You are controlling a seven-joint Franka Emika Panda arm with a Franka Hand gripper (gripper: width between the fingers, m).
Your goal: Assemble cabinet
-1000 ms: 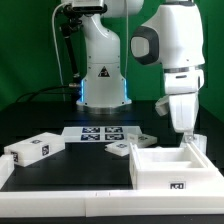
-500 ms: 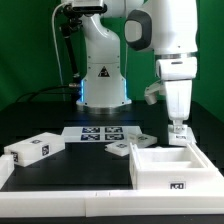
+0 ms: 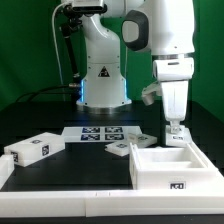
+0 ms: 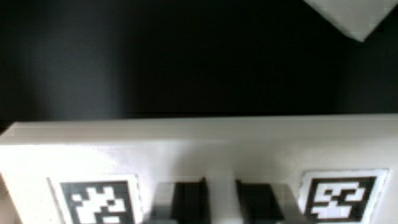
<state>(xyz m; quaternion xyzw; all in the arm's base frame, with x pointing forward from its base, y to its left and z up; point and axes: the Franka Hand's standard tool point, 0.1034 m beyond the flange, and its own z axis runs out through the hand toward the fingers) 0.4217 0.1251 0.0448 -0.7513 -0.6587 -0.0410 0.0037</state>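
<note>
The cabinet is in loose white tagged parts on the black table. Its open box (image 3: 150,170) stands at the front on the exterior view's right. My gripper (image 3: 172,128) hangs just behind the box's back wall, shut on a thin white panel (image 3: 175,140). In the wrist view that panel (image 4: 196,150) fills the lower half, with a tag on each side, and my gripper (image 4: 222,203) pinches a white strip of it between the dark fingers (image 4: 185,205). Whether the panel touches the box, I cannot tell.
A long white block (image 3: 30,151) lies at the exterior view's left front. A small block (image 3: 118,149) and a flat piece (image 3: 144,139) lie near the marker board (image 3: 98,133). The robot base (image 3: 103,75) stands behind. A white corner (image 4: 359,14) shows on the dark table.
The gripper, with the panel in it, has shifted toward the exterior view's left along the box's back wall. The arm's wrist has turned. The other parts have not moved.
</note>
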